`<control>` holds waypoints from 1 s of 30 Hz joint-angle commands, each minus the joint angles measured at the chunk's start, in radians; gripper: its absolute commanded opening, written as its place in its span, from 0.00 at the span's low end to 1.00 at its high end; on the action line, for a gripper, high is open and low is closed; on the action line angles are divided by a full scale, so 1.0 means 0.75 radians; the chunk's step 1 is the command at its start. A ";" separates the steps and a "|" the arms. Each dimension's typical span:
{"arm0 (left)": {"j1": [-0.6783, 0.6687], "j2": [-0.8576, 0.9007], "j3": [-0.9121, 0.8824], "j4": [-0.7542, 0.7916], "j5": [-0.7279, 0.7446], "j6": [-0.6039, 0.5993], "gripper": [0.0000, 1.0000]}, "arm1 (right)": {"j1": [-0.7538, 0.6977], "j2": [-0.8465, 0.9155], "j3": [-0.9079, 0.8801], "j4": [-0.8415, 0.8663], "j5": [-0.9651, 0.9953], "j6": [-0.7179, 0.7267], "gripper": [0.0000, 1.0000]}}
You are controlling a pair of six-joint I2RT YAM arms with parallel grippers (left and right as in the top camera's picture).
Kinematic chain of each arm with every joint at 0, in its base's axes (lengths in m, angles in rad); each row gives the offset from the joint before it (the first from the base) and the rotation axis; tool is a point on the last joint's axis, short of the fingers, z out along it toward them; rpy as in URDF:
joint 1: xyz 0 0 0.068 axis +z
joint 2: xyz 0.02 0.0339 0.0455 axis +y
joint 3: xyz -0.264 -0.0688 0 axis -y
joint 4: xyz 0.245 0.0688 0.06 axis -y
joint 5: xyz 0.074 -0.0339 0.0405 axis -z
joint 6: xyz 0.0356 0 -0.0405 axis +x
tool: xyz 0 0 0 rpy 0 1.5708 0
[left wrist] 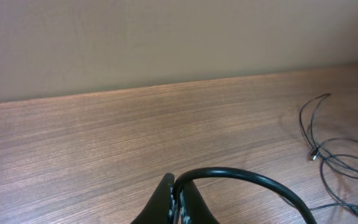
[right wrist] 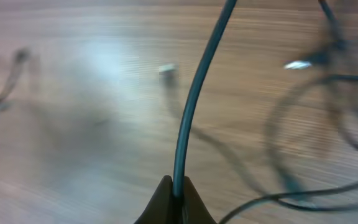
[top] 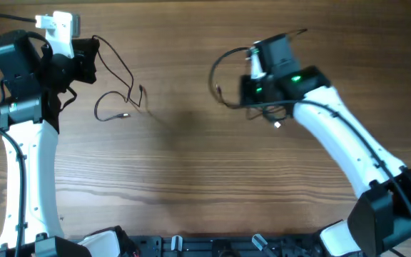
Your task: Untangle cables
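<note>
Where the arms come in (bottom edge, overhead view): left arm (top: pixel 27 178) goes up the left side, right arm (top: pixel 348 143) slants in from the lower right corner.
open room: the table (top: pixel 191 178) is bare wood across the whole middle and lower centre, between the two arms.
left gripper (left wrist: pixel 174 202): fingers pinched together on the left cable (left wrist: pixel 241 173), which arcs off to the right in its wrist view.
right gripper (right wrist: pixel 173 199): fingers clamped on the right cable (right wrist: pixel 194 93), which runs straight up the frame; that view is pretty blurry.
left cable, overhead: upper left, loose loops just right of the gripper, left plug (top: pixel 125 116) lying on the wood.
right cable, overhead: upper centre-right, thin loops beneath the gripper, right plug (top: pixel 277 125) just below it.
gap: the two cables sit well apart, plain wood between.
far edge: in the left wrist view the table's back edge meets a plain wall (left wrist: pixel 166 37).
</note>
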 commanded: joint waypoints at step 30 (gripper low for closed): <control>-0.368 -0.027 0.007 -0.029 0.025 -0.013 0.06 | -0.112 0.073 -0.005 -0.051 -0.114 -0.523 0.76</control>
